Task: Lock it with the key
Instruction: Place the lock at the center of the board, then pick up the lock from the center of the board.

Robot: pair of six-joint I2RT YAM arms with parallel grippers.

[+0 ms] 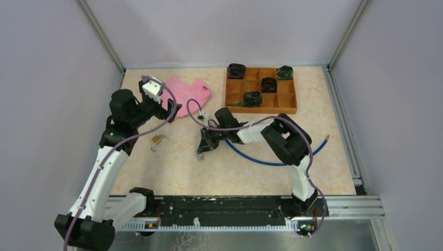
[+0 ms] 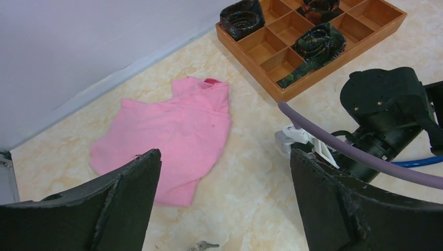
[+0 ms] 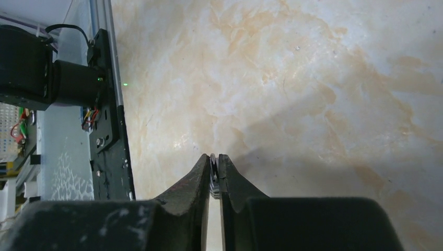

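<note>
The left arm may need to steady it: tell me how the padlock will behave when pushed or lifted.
The padlock looks like brass with a steel loop, so it is probably rigid and heavy for its size. Lying flat on the smooth table, it would likely slide or spin rather than roll. Its loop juts sideways, so an off-centre push may turn it.

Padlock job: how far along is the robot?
Looks done: the right hand is pinched shut on a thin metal piece, probably the key. In hand: that hand sits low over the table, apart from the padlock. Left: bring the key to the padlock and turn it; the left hand is open, holding nothing.
</note>
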